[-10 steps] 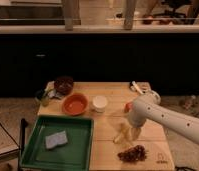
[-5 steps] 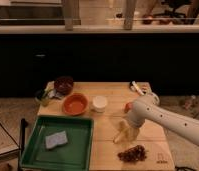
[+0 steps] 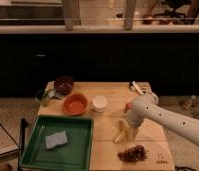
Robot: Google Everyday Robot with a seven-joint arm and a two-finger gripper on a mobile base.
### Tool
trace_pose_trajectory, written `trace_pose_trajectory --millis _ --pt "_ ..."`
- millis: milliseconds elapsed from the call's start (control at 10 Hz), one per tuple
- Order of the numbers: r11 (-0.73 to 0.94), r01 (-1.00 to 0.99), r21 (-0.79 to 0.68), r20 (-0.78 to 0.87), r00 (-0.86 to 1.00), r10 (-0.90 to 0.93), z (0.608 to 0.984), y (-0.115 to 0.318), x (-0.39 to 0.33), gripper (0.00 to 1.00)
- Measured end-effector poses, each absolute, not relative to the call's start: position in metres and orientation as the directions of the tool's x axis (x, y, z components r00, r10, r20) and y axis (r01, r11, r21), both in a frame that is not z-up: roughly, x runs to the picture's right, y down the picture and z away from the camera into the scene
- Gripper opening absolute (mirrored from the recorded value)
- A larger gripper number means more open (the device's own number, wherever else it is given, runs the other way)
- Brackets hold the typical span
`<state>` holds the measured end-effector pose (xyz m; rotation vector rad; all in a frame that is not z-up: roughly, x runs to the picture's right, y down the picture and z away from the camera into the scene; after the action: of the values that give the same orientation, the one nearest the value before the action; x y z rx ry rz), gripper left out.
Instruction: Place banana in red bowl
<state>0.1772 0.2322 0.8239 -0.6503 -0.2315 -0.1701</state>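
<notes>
White arm ends in the gripper (image 3: 128, 128), low over the wooden table (image 3: 113, 92) and right at the banana (image 3: 120, 137); whether it has hold of the fruit I cannot tell. The red bowl (image 3: 75, 104), beside the white cup (image 3: 99, 103), looks empty and lies well apart. Lift, carry and release seem left.

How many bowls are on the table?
2. The red bowl sits beside the cup. The dark bowl is behind it, near the back left corner. The pincer is at the banana, away from both.
</notes>
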Motion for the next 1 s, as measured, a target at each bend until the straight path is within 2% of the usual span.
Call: trace_pose_trajectory --millis 1000 --pt "0.781 0.199 -0.591 0.28 0.959 -0.032 0.8302 0.2333 0.1834 0.77"
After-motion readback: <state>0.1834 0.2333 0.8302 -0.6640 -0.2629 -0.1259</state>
